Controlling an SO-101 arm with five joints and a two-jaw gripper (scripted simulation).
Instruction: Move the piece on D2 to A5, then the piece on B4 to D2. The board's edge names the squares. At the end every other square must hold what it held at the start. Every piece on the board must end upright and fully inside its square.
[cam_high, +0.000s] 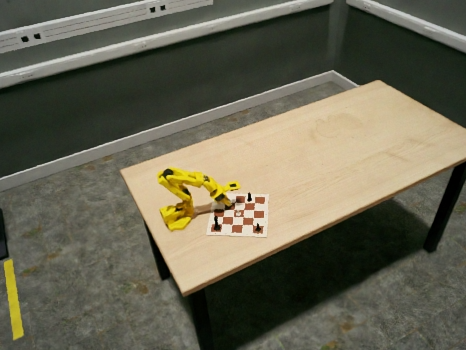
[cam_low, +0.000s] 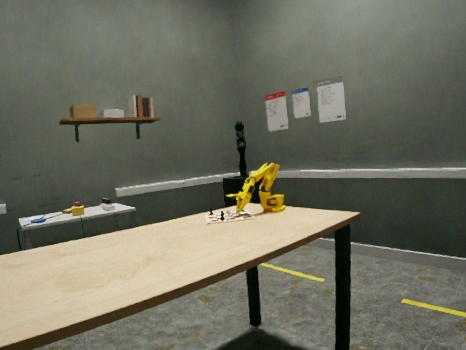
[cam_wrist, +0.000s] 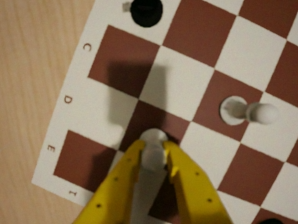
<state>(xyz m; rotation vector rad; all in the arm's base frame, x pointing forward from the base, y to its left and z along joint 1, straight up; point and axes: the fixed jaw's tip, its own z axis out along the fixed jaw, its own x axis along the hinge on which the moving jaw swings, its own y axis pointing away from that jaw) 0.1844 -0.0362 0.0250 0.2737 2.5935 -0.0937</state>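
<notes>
My yellow two-fingered jaws are all but shut on a small white chess piece (cam_wrist: 153, 156), pinched upright between them; it hangs low over a brown square beside the D label on the brown-and-white chequered board (cam_wrist: 210, 65), probably D2, though most of the numbers are out of view; A5 lies away toward the board's far rows, past the black round-topped piece (cam_wrist: 146, 11); another white piece (cam_wrist: 250, 112) stands right of me on the pale wooden tabletop's (cam_high: 325, 145) board.
</notes>
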